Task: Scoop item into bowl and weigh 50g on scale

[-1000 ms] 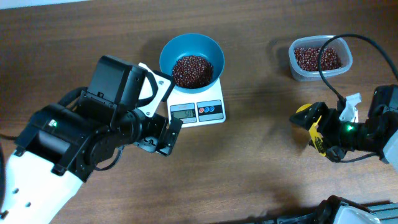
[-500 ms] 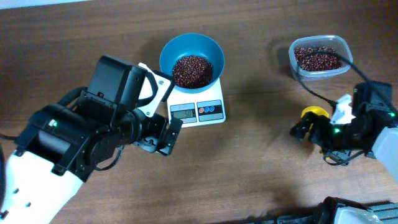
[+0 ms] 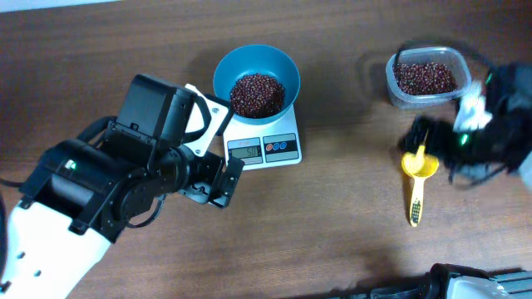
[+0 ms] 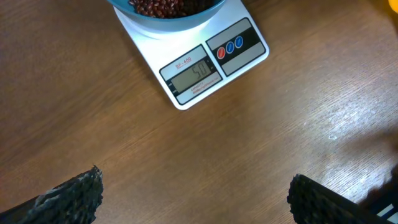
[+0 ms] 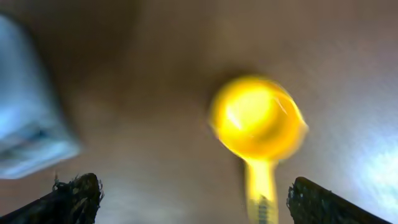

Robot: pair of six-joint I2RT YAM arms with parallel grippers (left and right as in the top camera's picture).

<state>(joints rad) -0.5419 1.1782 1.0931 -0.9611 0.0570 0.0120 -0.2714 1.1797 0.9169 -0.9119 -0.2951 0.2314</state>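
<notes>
The teal-blue bowl (image 3: 256, 66) holds a heap of red-brown beans (image 3: 256, 93) and stands on the white scale (image 3: 264, 148). In the left wrist view the scale's display (image 4: 194, 73) reads 50, with the bowl (image 4: 168, 14) at the top edge. My left gripper (image 3: 220, 179) is open and empty over bare table just front-left of the scale; its fingers (image 4: 196, 199) are wide apart. My right gripper (image 3: 422, 137) is blurred, open and empty, above a yellow scoop (image 3: 416, 178) lying on the table. The scoop (image 5: 258, 118) shows between the right fingers (image 5: 196, 199), not gripped.
A clear plastic tub (image 3: 428, 77) with more red-brown beans stands at the back right, close to my right arm. My bulky left arm (image 3: 108, 183) covers the left-front of the wooden table (image 3: 332, 216). A cable runs by the tub.
My right gripper let go of the yellow scoop, which now lies on the table, and the right arm moved up and back toward the tub. The left arm did not move.
</notes>
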